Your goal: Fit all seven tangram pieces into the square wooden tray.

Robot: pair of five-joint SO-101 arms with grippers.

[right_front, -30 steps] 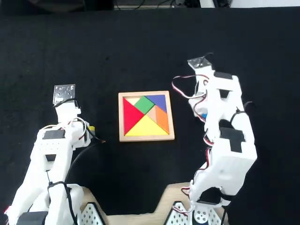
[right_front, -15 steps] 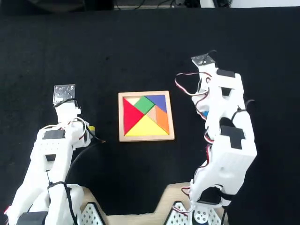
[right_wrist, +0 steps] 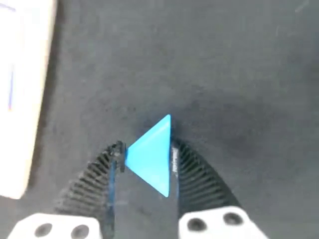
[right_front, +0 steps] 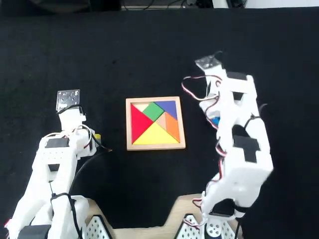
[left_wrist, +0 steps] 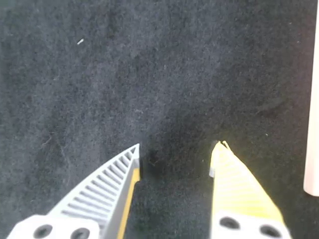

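Observation:
The square wooden tray [right_front: 129, 144] lies at the table's middle, holding a red triangle [right_front: 139, 122], a green square [right_front: 153, 110], a dark blue piece [right_front: 169, 106], an orange piece [right_front: 173, 127] and a yellow triangle [right_front: 156, 135]. A pale triangular patch [right_front: 141, 106] shows at its far left corner. Right of the tray, my right gripper [right_wrist: 145, 152] is shut on a light blue triangle [right_wrist: 149, 155] over the black cloth, and a bit of that blue triangle [right_front: 215, 121] peeks out under the arm. My left gripper [left_wrist: 174, 152] stands open left of the tray, with nothing between its fingers.
Black cloth [right_front: 149, 55] covers the whole table. The tray's pale edge [left_wrist: 314, 99] runs along one side of the left wrist view, and the tray edge [right_wrist: 25, 99] also shows beside my right gripper. The arm bases [right_front: 209, 224] stand at the near edge.
The right arm's wrist has swung slightly, first away from the tray and then back toward it, and its gripper has closed on the light blue triangle. The left arm has not moved.

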